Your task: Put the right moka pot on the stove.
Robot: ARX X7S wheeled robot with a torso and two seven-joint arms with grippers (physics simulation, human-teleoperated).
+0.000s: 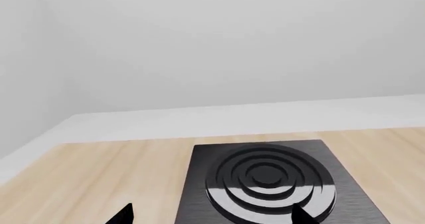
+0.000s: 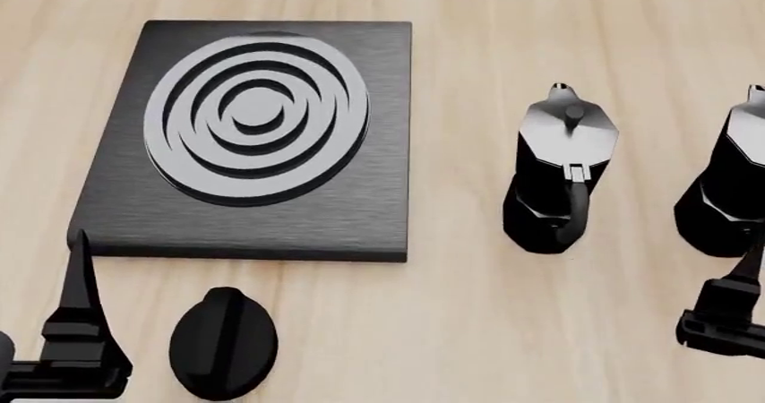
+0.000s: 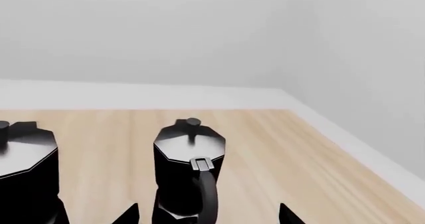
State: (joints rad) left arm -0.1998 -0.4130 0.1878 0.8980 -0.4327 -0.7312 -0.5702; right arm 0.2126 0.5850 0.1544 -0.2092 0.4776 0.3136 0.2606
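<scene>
The right moka pot [image 2: 726,184] stands at the right edge of the head view, black and faceted with a knobbed lid. In the right wrist view this pot [image 3: 189,159] is centred, its curved handle towards the camera. My right gripper [image 3: 207,215] is open and empty, its fingertips spread to either side of the pot's handle and just short of it; it shows low at the right of the head view [image 2: 747,278]. The stove [image 2: 257,206] is a black slab with a grey ring burner [image 2: 254,115]. My left gripper [image 1: 212,216] is open and empty at the stove's [image 1: 199,184] front edge.
A second identical moka pot [image 2: 562,170] stands between the stove and the right pot; it shows at the edge of the right wrist view [image 3: 23,169]. A round black knob [image 2: 224,340] lies in front of the stove. The wooden table [image 2: 478,331] ends at a white wall.
</scene>
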